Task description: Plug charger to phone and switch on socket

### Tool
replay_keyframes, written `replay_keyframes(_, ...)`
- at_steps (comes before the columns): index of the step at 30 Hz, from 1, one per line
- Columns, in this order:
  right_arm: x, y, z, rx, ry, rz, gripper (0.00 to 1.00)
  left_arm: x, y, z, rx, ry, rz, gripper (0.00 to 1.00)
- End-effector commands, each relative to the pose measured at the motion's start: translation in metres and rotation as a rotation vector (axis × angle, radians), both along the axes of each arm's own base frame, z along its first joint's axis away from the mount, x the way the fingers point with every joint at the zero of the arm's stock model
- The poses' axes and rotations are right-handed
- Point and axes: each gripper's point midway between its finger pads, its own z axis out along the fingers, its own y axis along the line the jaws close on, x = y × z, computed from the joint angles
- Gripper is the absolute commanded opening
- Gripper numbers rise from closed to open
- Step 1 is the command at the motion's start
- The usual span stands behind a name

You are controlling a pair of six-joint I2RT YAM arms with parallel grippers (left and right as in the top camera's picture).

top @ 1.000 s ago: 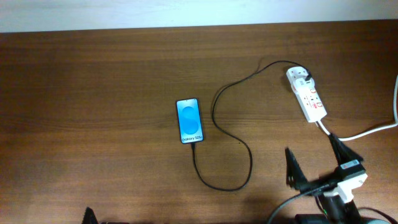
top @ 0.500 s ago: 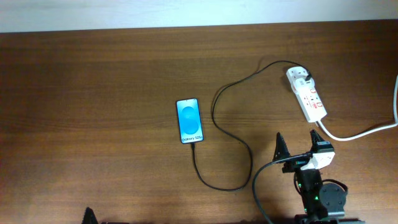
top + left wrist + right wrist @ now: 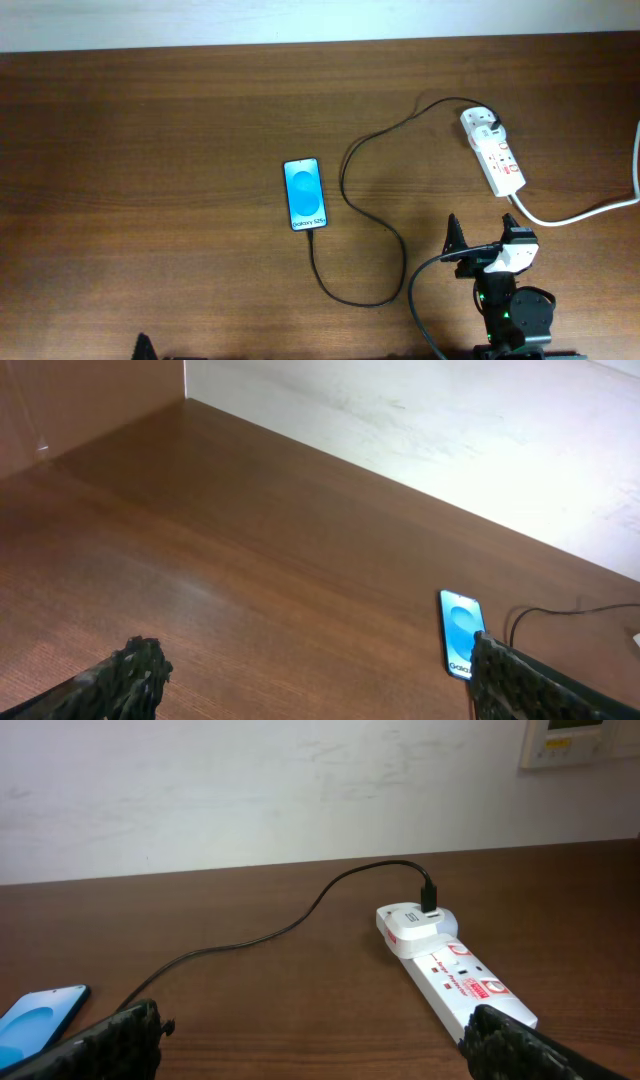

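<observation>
The phone [image 3: 306, 194] lies flat at the table's middle, blue screen up; it also shows in the left wrist view [image 3: 460, 630] and the right wrist view [image 3: 35, 1020]. The black charger cable [image 3: 398, 240] runs from the phone's near end in a loop to a white adapter [image 3: 412, 925] on the socket [image 3: 493, 150]. The socket also shows in the right wrist view [image 3: 455, 978]. My right gripper [image 3: 482, 238] is open and empty, just short of the socket's near end [image 3: 320, 1040]. My left gripper [image 3: 320, 685] is open and empty, far left of the phone.
The socket's thick white cord [image 3: 590, 212] runs off to the right edge. A pale wall [image 3: 300, 780] stands behind the table, with a white panel [image 3: 575, 740] on it. Only a tip of the left gripper [image 3: 143, 345] shows at the overhead view's bottom edge.
My right gripper has swung left and turned to face the socket, then almost stopped. The phone, cable and socket have not moved.
</observation>
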Motion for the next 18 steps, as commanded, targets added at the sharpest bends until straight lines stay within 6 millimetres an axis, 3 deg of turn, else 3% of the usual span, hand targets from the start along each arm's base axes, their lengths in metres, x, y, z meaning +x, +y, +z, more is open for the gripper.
replay_keyframes(1, 0.0, -0.001, -0.002, 0.002, 0.002, -0.011, 0.98, -0.001, 0.001, 0.002, 0.006, -0.01, 0.008, 0.99)
replay_keyframes(4, 0.0, -0.001, -0.002, 0.002, 0.002, -0.011, 0.98, 0.004, 0.011, 0.004, 0.024, -0.025, 0.064, 0.99)
replay_keyframes(8, 0.0, -0.001, -0.002, 0.002, 0.002, -0.011, 0.98, 0.094, 0.0, -0.021, 0.012, -0.102, 0.042, 0.99)
replay_keyframes(9, 0.0, -0.001, -0.002, 0.002, 0.002, -0.011, 0.98, 0.121, -0.009, -0.024, 0.032, -0.164, -0.009, 0.99)
replay_keyframes(10, 0.0, -0.001, -0.002, 0.002, 0.002, -0.011, 0.98, 0.152, -0.031, -0.022, 0.127, -0.272, -0.139, 0.99)
replay_keyframes(12, 0.0, -0.001, -0.002, 0.002, 0.002, -0.011, 0.98, 0.169, -0.043, -0.032, 0.208, -0.329, -0.204, 0.99)
replay_keyframes(15, 0.0, -0.001, -0.002, 0.002, 0.002, -0.011, 0.98, 0.189, -0.044, -0.077, 0.236, -0.324, -0.207, 0.99)
replay_keyframes(18, 0.0, -0.001, -0.002, 0.002, 0.002, -0.011, 0.98, 0.194, -0.046, -0.087, 0.263, -0.35, -0.214, 0.99)
